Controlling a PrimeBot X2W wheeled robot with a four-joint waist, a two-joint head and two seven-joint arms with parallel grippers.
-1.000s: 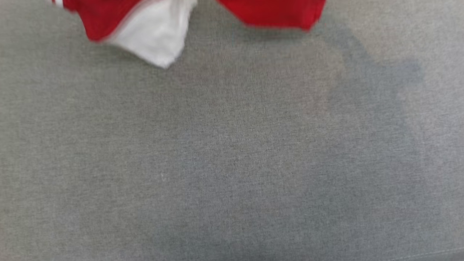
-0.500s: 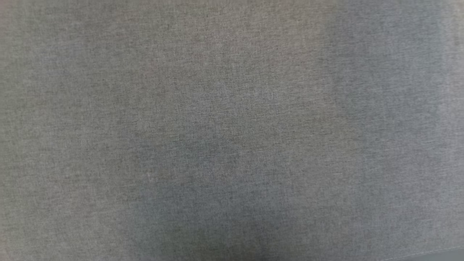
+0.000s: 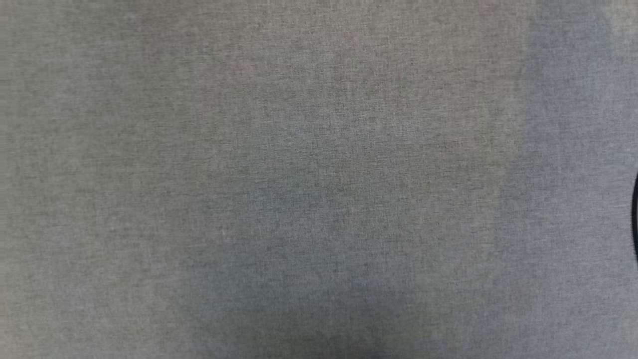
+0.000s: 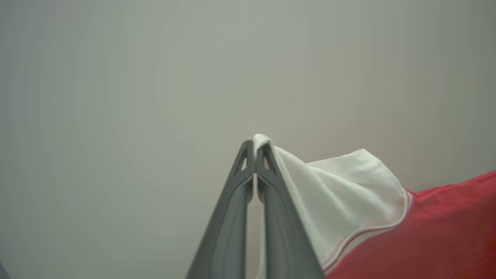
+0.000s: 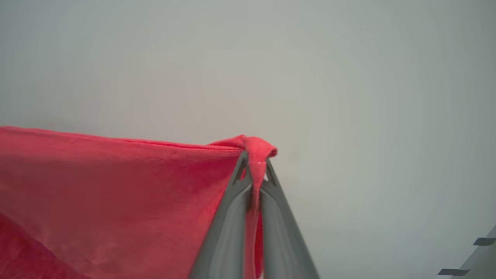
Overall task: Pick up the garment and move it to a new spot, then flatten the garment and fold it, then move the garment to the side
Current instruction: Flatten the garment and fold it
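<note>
The garment (image 4: 434, 228), red with a white sleeve (image 4: 341, 193), hangs to the right of my left gripper (image 4: 254, 145) in the left wrist view. That gripper is shut on the tip of the white sleeve. In the right wrist view my right gripper (image 5: 254, 157) is shut on a bunched red corner of the garment (image 5: 116, 182), and the red cloth stretches taut away to the left. Both grippers hold the cloth up in front of a plain pale wall.
The head view looks down on grey woven cloth (image 3: 299, 174) with soft shadows across it. A thin dark curved edge (image 3: 635, 219) shows at the right border. A pale strip with dark tape marks (image 5: 472, 255) sits at the lower right of the right wrist view.
The red and white cloth that hung at the top of the head view a second ago has gone out of it. A dark edge has appeared at its right border.
</note>
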